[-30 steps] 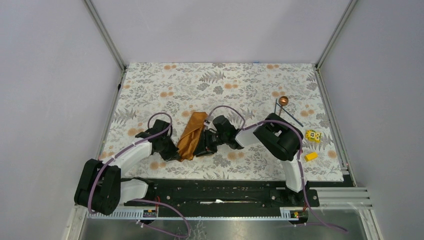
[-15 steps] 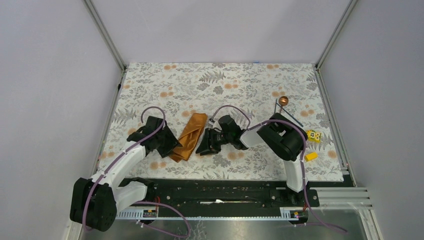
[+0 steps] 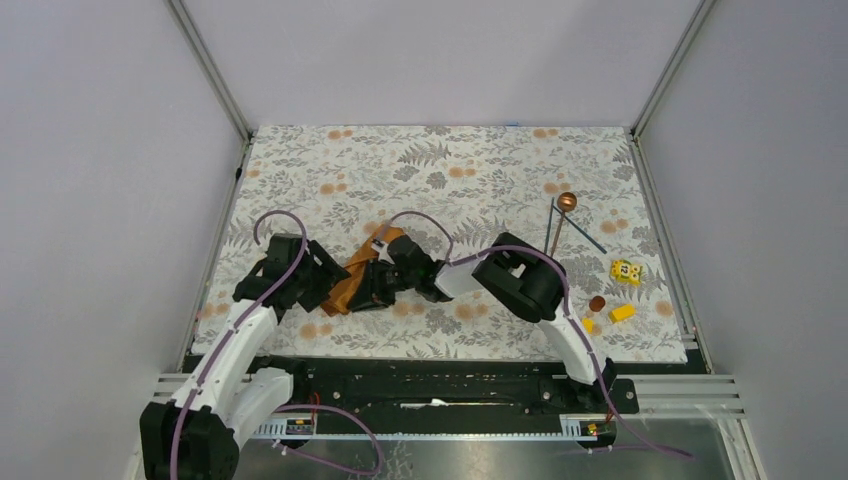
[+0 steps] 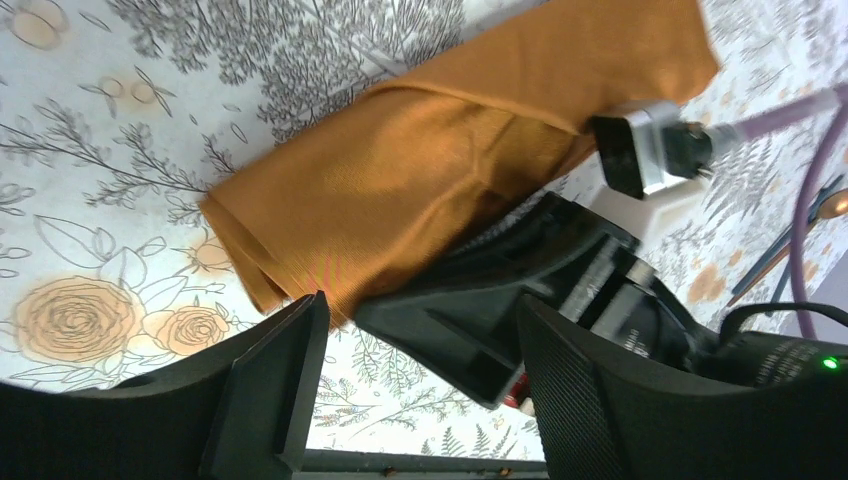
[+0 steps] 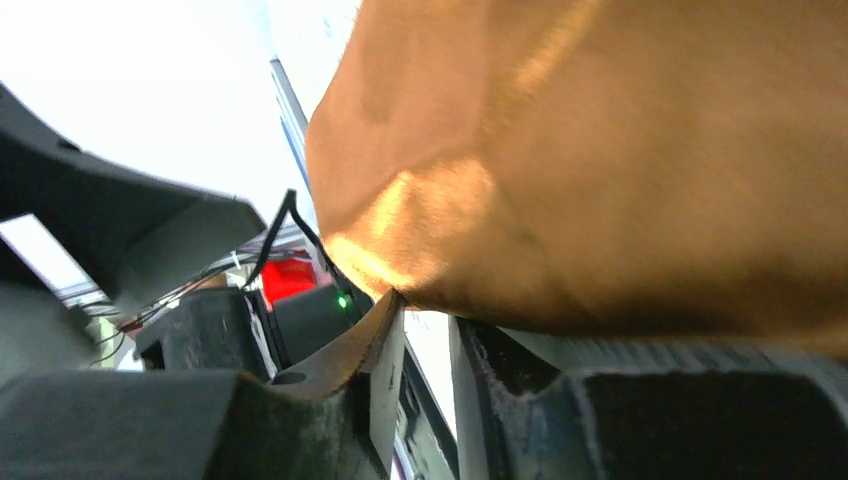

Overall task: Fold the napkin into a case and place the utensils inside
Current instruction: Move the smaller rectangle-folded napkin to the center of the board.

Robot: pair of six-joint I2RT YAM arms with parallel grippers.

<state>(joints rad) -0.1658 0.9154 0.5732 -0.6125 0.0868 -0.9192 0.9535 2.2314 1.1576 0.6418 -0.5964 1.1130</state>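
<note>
The napkin (image 3: 352,283) lies folded into a long narrow orange-brown strip, slanting across the patterned mat; it fills the top of the left wrist view (image 4: 450,160). My left gripper (image 3: 318,290) sits open just left of the strip's near end, with the napkin's end and my right gripper showing between its fingers (image 4: 270,390). My right gripper (image 3: 375,285) presses against the strip's right side. In its own view the jaws stand narrowly apart and the napkin (image 5: 620,150) drapes over their tips (image 5: 425,305). The utensils (image 3: 560,222), dark sticks and a copper-bowled spoon, lie crossed at the far right.
Two yellow blocks (image 3: 626,271) (image 3: 622,312) and a small brown disc (image 3: 597,303) lie near the mat's right edge. The right arm's elbow (image 3: 520,285) hangs over the mat's right part. A metal rail (image 3: 440,385) runs along the near edge.
My left gripper has opened, let go of the napkin and risen. The right gripper has pushed left into the napkin, which has shifted left with it.
</note>
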